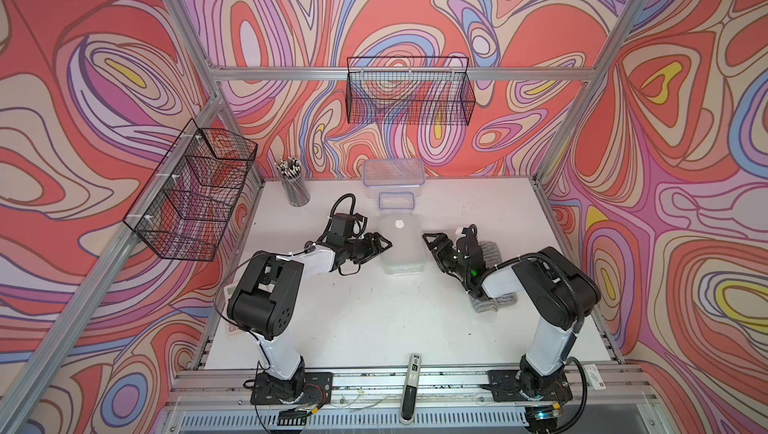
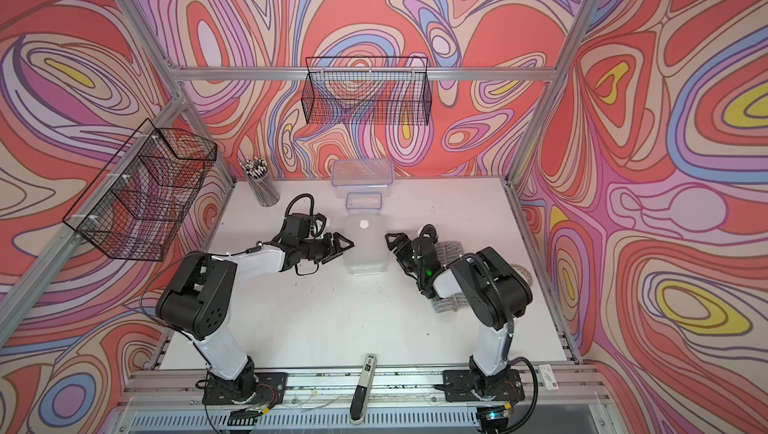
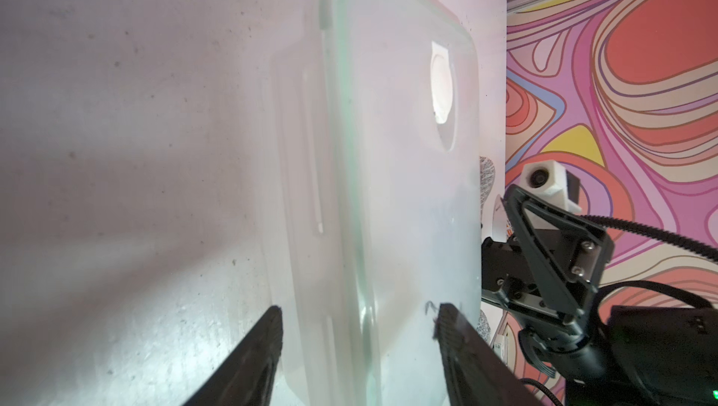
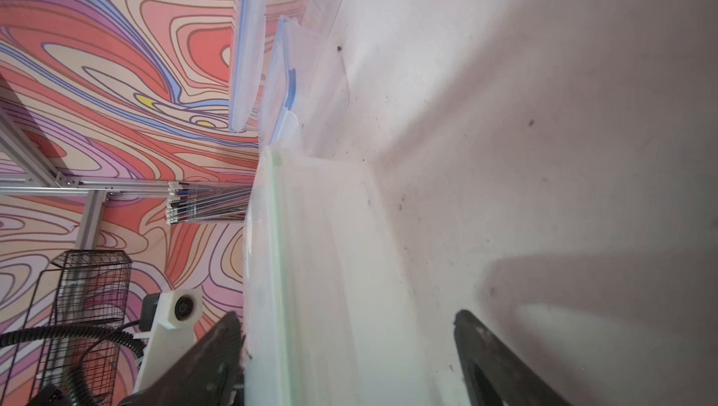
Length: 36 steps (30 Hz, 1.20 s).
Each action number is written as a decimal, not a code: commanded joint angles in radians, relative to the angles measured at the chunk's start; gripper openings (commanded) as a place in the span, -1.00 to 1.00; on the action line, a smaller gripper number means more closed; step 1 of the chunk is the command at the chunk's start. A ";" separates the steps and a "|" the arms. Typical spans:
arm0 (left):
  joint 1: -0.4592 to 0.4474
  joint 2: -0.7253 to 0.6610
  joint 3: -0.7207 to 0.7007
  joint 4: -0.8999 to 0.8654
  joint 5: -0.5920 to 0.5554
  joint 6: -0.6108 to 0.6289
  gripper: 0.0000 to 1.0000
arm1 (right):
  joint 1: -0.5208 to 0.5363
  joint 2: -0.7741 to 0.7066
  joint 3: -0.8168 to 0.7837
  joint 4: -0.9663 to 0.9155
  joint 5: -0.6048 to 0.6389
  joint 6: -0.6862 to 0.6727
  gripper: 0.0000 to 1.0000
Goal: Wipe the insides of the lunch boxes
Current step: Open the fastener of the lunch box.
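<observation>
Looking down in both top views, you see the three lunch boxes lined up from the back edge of the surface (image 1: pixel 374 320) toward its middle. The large box (image 1: pixel 393 172) sits at the back edge with the small box (image 1: pixel 397 201) just in front, both under blue-rimmed lids (image 2: pixel 362 171). The medium box (image 1: pixel 402 251) sits at the centre with its frosted lid (image 3: pixel 388 132) on. Your left jaws stand partly open at that box's left side, the lid's rim between the fingers (image 3: pixel 466 357), clamping nothing. Your right jaws gape wide at its right side, likewise straddling the rim without gripping. A grey striped cloth (image 1: pixel 496 301) lies under the right arm (image 1: pixel 552 286) near the right edge, and a mesh pen cup (image 1: pixel 296 192) stands by the back-left corner.
</observation>
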 commanded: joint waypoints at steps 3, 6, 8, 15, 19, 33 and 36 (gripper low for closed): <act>-0.022 -0.053 -0.018 0.009 -0.018 -0.021 0.31 | 0.055 0.078 -0.012 0.283 0.083 0.136 0.71; -0.038 -0.053 -0.017 0.006 -0.028 -0.026 0.30 | 0.083 0.109 -0.018 0.343 0.126 0.165 0.67; -0.047 -0.047 -0.018 0.010 -0.032 -0.031 0.30 | 0.098 0.124 -0.021 0.365 0.151 0.180 0.63; -0.066 -0.036 -0.024 0.013 -0.034 -0.044 0.24 | 0.126 0.182 -0.022 0.453 0.201 0.227 0.49; -0.071 -0.036 -0.026 -0.003 -0.048 -0.040 0.23 | 0.128 0.175 -0.012 0.437 0.200 0.229 0.38; -0.072 -0.025 -0.038 -0.011 -0.059 -0.051 0.18 | 0.129 0.248 0.009 0.583 0.203 0.316 -0.01; -0.072 -0.027 -0.040 -0.014 -0.062 -0.048 0.18 | 0.133 0.244 0.015 0.582 0.202 0.309 -0.06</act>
